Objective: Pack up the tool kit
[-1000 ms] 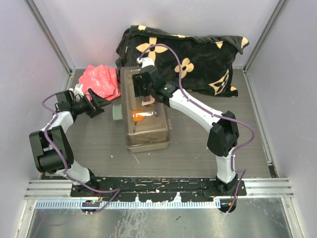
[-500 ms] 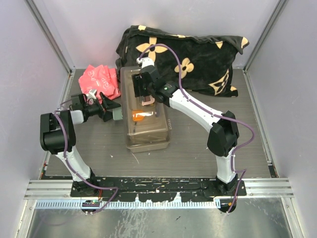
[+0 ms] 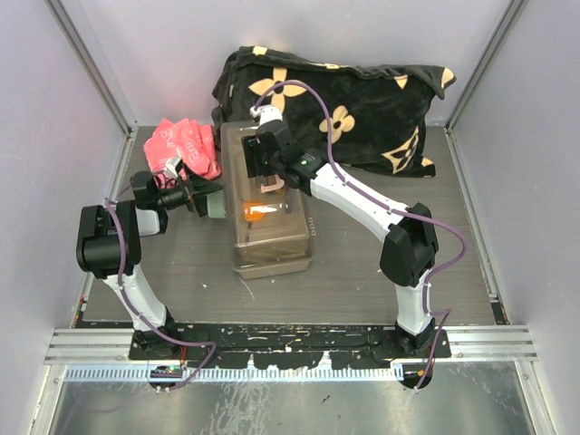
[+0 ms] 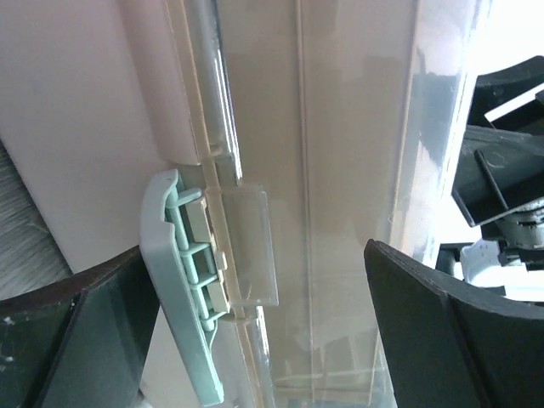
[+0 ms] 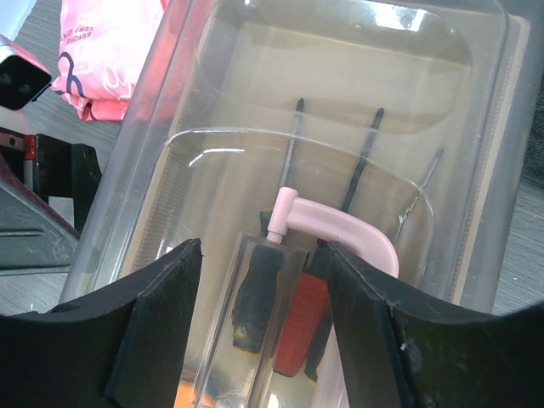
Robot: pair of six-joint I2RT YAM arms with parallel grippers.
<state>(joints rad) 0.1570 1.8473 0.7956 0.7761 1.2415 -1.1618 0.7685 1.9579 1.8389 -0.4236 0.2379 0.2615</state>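
First, left gripper [image 3: 207, 201]: spread wide, holding nothing, fingers either side of the latch [image 4: 183, 289].
latch: grey-green, on the left long wall of the toolbox [image 3: 272, 240], beside a clear tab.
right gripper [image 5: 263, 248]: over the lid, jaws apart, straddling the handle [image 5: 340, 229]; pinching or only near, impossible to tell.
handle: pale pink, atop the lid.
toolbox: translucent grey-brown, lid down, mid-table, lengthwise away from the arm bases.
screwdrivers [image 5: 297, 323]: red and black grips, visible through the lid.
orange tool [image 3: 254, 213]: inside, kind unclear.
pink bag [image 3: 186, 145]: left of the toolbox's far end.
blanket [image 3: 362, 100]: black, cream flowers, bunched behind the toolbox.
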